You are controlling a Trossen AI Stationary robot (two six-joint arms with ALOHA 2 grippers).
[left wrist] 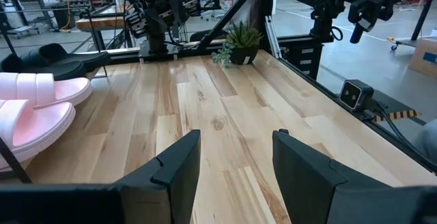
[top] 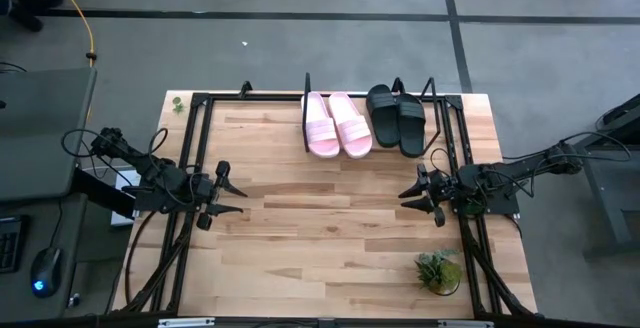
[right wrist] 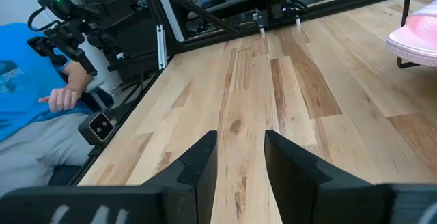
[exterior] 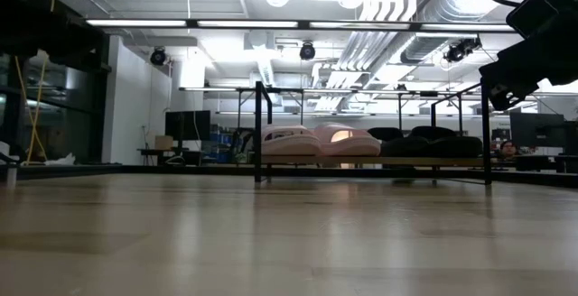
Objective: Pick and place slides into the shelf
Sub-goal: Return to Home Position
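Note:
Two pale pink slides (top: 337,124) and two black slides (top: 396,118) lie side by side on the shelf (top: 306,96) at the table's far edge, soles down on its board. The low view shows them in a row (exterior: 321,140) inside the black rod rack (exterior: 258,134). My left gripper (top: 228,190) hovers open and empty at the table's left side; the left wrist view (left wrist: 232,159) shows the gap between its fingers. My right gripper (top: 416,196) hovers open and empty at the right side, as the right wrist view (right wrist: 240,156) shows.
A small potted plant (top: 438,270) stands near the table's front right corner. A black frame (top: 190,148) edges the table. A person in a blue top (right wrist: 27,80) sits beyond the front edge. Bare wooden tabletop (top: 320,228) lies between the two grippers.

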